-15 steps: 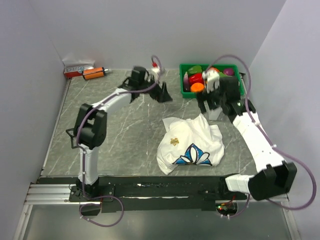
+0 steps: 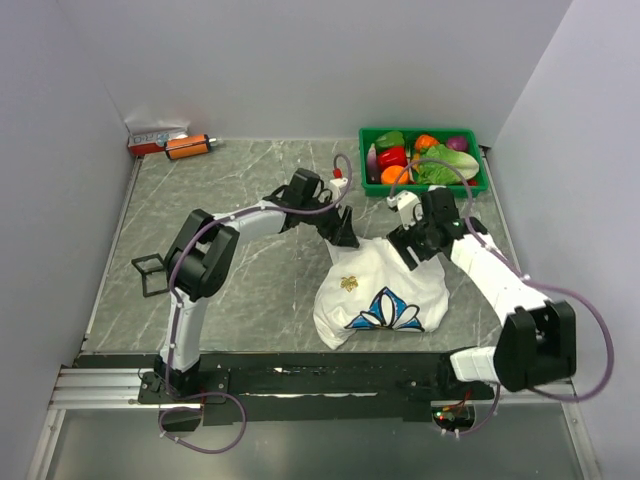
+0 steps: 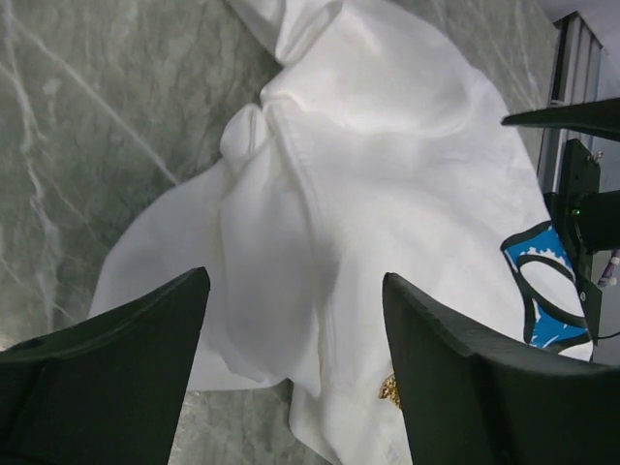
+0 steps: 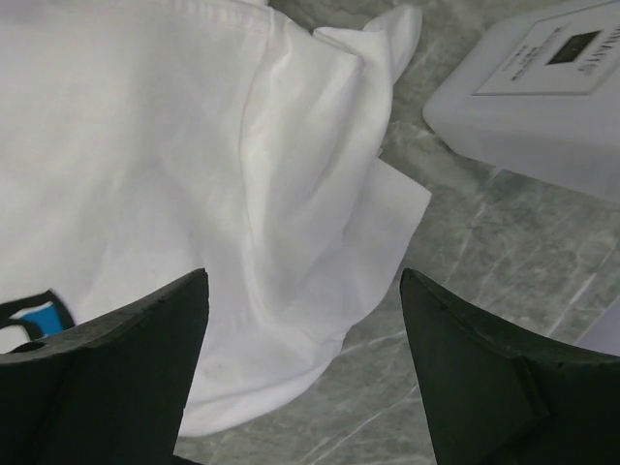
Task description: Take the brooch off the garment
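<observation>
left gripper (image 2: 345,236) and right gripper (image 2: 412,250): both jaws spread wide, nothing between them. each hangs over the far edge of the garment (image 2: 385,285), left one at its far-left corner, right one at its far-right.

top view: garment crumpled on the grey marble table (image 2: 250,290), brooch (image 2: 350,283) pinned on its left half, just up-left of the blue print (image 2: 385,310). green bin (image 2: 420,130) of vegetables sits behind the right arm.

left wrist view: fingers frame white folds, and the brooch (image 3: 390,389) is a gold speck low in the frame, touching the edge of one finger (image 3: 465,387) and partly cut off.

right wrist view: brooch is outside it. it shows the hem, a sliver of print, and a white labelled box (image 4: 538,92) just beside the cloth, which the top view hides under the arm.
</observation>
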Controlling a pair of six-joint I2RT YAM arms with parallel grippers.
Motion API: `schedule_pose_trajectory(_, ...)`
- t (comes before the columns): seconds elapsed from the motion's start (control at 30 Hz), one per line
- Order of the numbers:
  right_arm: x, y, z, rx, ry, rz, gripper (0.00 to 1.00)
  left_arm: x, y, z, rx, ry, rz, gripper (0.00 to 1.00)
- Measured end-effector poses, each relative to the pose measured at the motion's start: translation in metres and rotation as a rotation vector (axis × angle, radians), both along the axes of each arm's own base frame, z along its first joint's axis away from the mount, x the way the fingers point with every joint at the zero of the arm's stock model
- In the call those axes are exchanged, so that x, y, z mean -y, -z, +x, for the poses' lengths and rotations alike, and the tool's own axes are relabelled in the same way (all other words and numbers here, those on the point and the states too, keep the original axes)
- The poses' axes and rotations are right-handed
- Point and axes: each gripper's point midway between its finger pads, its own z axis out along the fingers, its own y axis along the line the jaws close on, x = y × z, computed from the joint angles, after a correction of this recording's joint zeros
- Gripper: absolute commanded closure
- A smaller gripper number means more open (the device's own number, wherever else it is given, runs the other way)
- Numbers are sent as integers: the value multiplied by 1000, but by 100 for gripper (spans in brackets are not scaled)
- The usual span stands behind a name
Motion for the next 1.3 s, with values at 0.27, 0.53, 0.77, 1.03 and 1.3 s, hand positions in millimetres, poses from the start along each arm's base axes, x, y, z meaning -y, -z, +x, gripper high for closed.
schedule_pose_trajectory(0.27, -3, 39, 19, -68, 7, -30, 62, -7, 23, -9, -33, -8, 44, 93)
schedule_pose_trajectory(0.53, -32, 35, 38, -62, -82, 1, 100, -24, 31, -15, -70, -5, 96, 99)
schedule_pose_trajectory(0.77, -133, -44, 47, 124, -379, 163, 100, -141, -32, 9, -36, -196, 112, 99)
schedule_pose_trajectory(1.03, -232, -120, 46, 290, -629, 327, 100, -291, -86, 22, 95, -465, 183, 99)
schedule_pose_trajectory(1.3, -249, -93, 62, 246, -671, 322, 100, -301, -34, -44, -67, -428, 287, 22)
